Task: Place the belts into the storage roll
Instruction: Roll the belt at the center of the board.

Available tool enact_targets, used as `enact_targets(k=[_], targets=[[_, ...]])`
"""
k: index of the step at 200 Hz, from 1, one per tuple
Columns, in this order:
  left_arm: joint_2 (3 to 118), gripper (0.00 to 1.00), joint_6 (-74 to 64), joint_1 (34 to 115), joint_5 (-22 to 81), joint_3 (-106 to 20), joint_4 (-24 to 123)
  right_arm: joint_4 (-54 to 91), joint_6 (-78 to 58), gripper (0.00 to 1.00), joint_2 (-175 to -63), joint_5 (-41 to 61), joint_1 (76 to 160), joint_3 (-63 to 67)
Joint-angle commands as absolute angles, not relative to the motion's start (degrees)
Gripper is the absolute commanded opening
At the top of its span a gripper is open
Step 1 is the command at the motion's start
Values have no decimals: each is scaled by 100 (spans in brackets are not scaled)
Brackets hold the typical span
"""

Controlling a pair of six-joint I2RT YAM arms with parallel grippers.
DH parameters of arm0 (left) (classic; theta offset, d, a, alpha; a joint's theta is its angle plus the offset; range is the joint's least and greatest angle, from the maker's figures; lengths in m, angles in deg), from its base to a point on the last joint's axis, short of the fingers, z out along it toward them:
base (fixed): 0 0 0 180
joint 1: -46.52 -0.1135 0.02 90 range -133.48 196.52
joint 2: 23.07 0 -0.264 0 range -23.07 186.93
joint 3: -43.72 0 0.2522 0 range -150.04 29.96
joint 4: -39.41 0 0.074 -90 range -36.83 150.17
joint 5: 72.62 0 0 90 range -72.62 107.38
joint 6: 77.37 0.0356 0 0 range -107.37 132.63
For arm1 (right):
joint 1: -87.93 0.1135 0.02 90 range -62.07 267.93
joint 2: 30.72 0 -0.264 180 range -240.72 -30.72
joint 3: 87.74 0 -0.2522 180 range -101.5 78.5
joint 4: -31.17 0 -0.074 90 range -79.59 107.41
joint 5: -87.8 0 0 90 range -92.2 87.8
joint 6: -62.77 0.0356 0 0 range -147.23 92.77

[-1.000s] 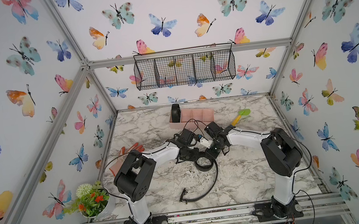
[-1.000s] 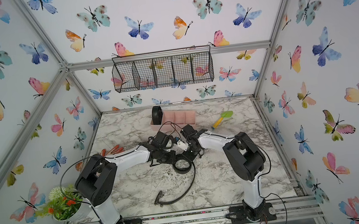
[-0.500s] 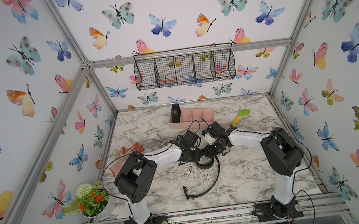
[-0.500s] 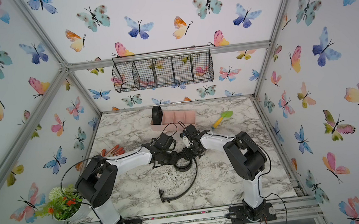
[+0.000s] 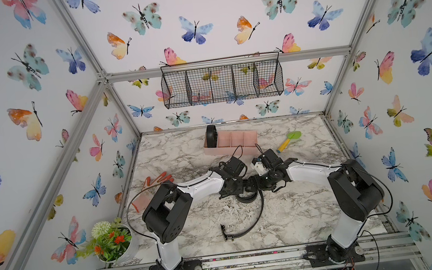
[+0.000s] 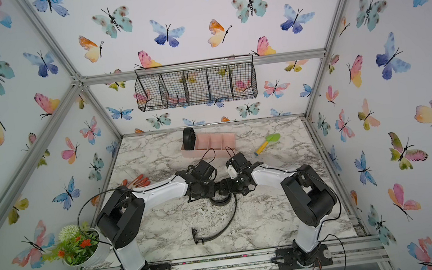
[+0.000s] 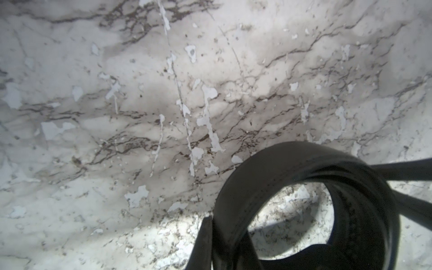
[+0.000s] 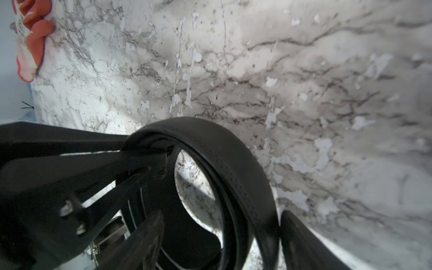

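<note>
Butterfly wallpaper encloses our marble desk [image 5: 184, 156]. At the lower left of a top view we see a potted plant [image 5: 112, 240], then an orange glove [image 5: 156, 180]. In the upper centre the pink storage roll [image 5: 227, 151] holds a rolled belt [image 5: 211, 137] in its leftmost compartment. Mid-frame, our left fingers [image 7: 203, 247] are clenched on the wall of the coiled belt [image 5: 247, 198], whose buckle end trails toward the lower edge. Our right fingers [image 8: 301, 243] stand released, one just outside that coil. A green shovel [image 5: 290, 137] lies to the right.

Rolled black belt [image 5: 211, 137] upright in pink tray's [image 5: 234, 150] end compartment, second belt [image 5: 247, 199] half-coiled well apart.
</note>
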State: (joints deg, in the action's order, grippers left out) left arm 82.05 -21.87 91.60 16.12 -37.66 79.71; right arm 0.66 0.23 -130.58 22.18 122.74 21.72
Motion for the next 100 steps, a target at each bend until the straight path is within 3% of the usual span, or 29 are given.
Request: enact_targets(k=[1, 22, 42, 100], targets=[[8376, 3, -2456, 9212, 1271, -3702, 8664, 422, 483, 81, -12957, 2509, 12283, 2341], [8341, 1, -2696, 9248, 1173, -3717, 8708, 597, 852, 82, -12933, 2656, 12283, 2521], [8302, 0, -2815, 9266, 1141, -3728, 8752, 866, 1295, 89, -12645, 2666, 12283, 2875], [8294, 0, -2965, 9403, 1012, -3715, 8744, 1414, 2296, 90, -12255, 2821, 12300, 3492]])
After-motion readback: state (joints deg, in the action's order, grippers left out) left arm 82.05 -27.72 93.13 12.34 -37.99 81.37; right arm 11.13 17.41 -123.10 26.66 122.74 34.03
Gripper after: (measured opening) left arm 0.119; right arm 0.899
